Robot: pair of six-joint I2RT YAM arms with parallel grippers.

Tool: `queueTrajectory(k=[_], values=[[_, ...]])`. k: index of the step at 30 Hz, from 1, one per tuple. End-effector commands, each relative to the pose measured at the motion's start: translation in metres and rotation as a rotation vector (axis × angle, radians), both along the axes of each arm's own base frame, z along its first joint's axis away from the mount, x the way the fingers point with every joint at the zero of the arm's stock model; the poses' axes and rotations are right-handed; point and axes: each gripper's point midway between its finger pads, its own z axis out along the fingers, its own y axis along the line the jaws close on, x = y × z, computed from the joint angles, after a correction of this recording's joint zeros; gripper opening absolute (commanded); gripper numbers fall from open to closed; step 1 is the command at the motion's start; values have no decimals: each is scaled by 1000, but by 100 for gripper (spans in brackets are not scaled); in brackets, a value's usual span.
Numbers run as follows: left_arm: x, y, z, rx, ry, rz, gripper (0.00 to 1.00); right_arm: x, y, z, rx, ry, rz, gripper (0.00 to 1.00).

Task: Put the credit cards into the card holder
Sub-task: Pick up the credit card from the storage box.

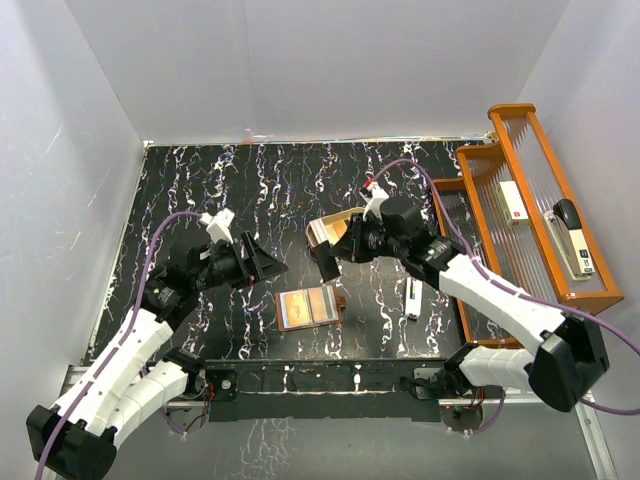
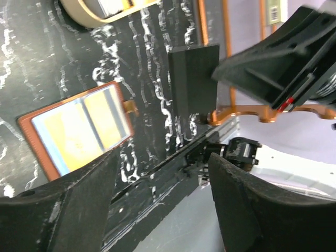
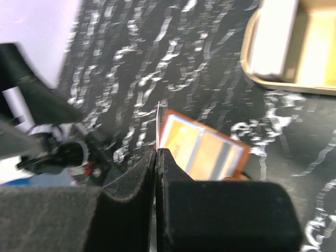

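Right gripper [image 3: 157, 153] pinches a credit card [image 3: 158, 123] on edge, just beyond the open card holder [image 1: 308, 308].
No print shows on the card; the white box [image 1: 513, 200] on the orange rack [image 1: 480, 200] bears a red mark too small to read. The card stands upright, edge-on to the right wrist camera. The card holder lies flat on the table [image 1: 200, 200], lining up, long axis left to right. The left gripper [image 1: 268, 262] gapes empty beside it.

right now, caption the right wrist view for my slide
right fingers pinch a credit card edge-on near the open card holder
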Motion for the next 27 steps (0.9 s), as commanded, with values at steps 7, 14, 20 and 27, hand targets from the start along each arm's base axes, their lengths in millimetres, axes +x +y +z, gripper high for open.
queueTrajectory(k=[7,14,20,27], values=[[-9,-33,50,-330,-32,-104,52,-50,35,90,527,-21,152,0],[-15,-34,70,-454,-58,-107,45,-57,35,104,613,-1,160,0],[-17,-36,71,-492,-51,-119,43,-61,35,106,655,20,162,0],[-19,-38,69,-528,-41,-131,37,-63,36,105,687,46,159,0]])
